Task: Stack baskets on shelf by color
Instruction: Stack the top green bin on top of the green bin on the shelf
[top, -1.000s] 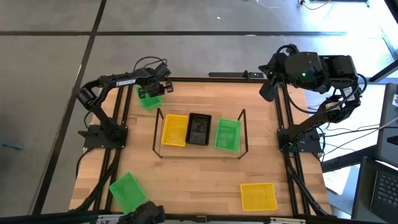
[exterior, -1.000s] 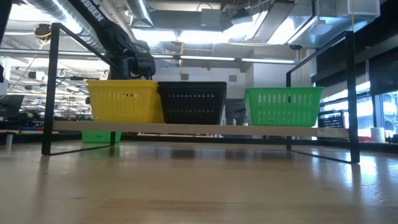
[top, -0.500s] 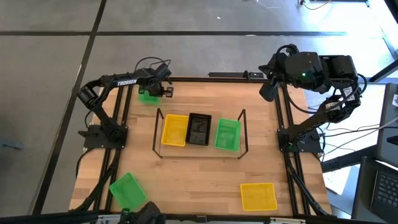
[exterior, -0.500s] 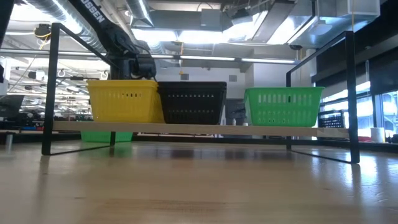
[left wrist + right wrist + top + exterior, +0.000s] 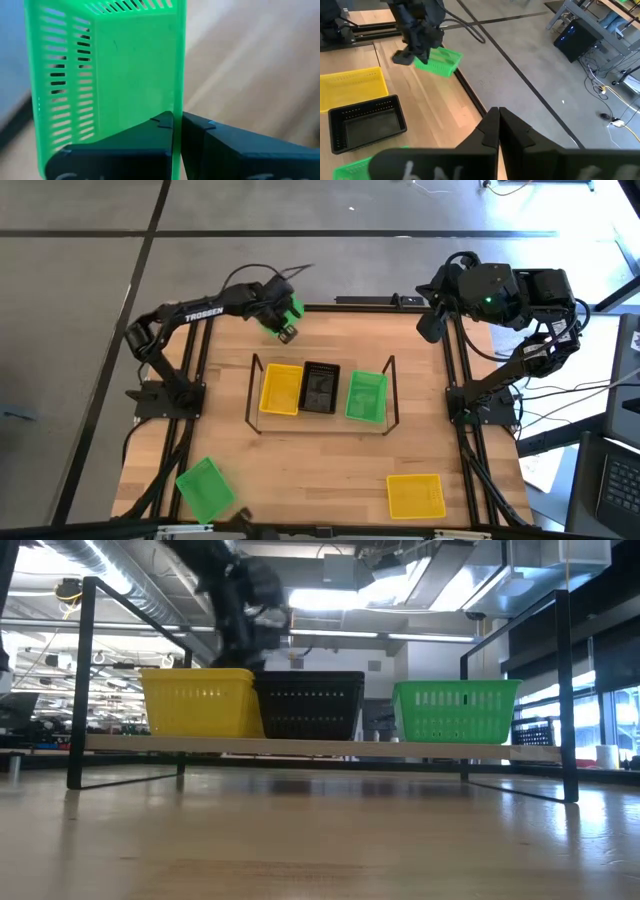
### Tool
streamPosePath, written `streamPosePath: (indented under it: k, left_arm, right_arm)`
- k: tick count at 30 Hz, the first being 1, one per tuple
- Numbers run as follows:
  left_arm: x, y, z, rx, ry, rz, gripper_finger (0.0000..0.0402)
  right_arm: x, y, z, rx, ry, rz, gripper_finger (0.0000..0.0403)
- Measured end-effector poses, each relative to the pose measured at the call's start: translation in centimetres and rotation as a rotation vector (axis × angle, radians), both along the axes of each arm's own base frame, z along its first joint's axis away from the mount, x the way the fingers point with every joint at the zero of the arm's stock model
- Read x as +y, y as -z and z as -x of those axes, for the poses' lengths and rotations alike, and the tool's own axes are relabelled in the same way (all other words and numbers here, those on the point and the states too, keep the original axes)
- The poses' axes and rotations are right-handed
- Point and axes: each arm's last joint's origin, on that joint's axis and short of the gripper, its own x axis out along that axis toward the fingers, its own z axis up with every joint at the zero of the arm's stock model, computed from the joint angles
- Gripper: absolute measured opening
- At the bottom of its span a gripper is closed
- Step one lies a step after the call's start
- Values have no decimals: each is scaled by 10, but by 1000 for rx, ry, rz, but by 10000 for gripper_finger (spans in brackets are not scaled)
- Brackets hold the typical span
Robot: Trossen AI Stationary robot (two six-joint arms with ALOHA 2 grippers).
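**Green basket up in the air, shelf waiting**

Wooden bench (image 5: 330, 470) below, and the left tool (image 5: 281, 321) is clamped on the wall of a green basket (image 5: 290, 309), carrying it above the far edge! Ahead of that tool sits the shelf (image 5: 322, 424): yellow basket (image 5: 280, 388), black basket (image 5: 320, 387), green shelf basket (image 5: 365, 395). Smart play, I'd say: level the load, line it over the green one, lower gently. Right tool (image 5: 498, 125) waits at its far corner, fingers together.
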Motion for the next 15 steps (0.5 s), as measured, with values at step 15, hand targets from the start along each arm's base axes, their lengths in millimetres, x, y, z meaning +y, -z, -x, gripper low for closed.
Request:
streamPosePath:
  k: [15]
  left_arm:
    - [-88, -111, -61, 121, 966, -654, 0]
  right_arm:
    - [2, 5, -4, 96, -126, 36, 7]
